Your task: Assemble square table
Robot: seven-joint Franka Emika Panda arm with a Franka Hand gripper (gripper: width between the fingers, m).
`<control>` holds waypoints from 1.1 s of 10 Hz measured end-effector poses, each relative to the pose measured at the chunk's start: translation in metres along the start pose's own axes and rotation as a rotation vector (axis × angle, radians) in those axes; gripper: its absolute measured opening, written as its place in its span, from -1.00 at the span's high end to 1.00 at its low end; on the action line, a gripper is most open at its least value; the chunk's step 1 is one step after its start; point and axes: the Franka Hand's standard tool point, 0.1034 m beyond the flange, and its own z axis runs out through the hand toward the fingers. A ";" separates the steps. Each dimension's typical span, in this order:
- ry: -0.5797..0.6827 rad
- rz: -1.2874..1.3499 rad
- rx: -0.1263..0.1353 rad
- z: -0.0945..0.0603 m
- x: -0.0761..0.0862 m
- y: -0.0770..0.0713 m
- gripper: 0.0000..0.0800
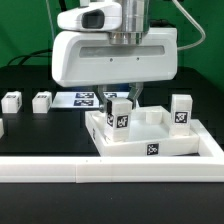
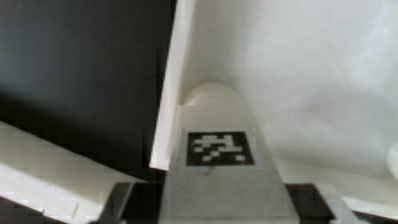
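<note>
Border rail (image 1: 110, 170) lies nearest, with the square table top (image 1: 125, 148) at twelve o'clock. Gripper (image 1: 122, 97) is clamped on an upright leg (image 1: 120, 116); second leg (image 1: 181, 110) stands at three o'clock.

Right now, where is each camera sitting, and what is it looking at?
Exterior view: sits off the arm and faces the black table across the long white rail. It sees the white square tray-like table top and, of the robot, the big white gripper from outside.
Wrist view: rides on the wrist and looks down along the gripper. Its dark fingers show on either side.
Shared: both show the small white tagged block leg that the gripper is shut on, and the table top.
</note>
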 end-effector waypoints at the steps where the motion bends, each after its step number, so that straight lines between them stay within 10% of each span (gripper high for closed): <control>1: 0.000 0.000 0.000 0.000 0.000 0.000 0.27; 11: 0.046 0.761 0.011 0.002 -0.002 0.002 0.27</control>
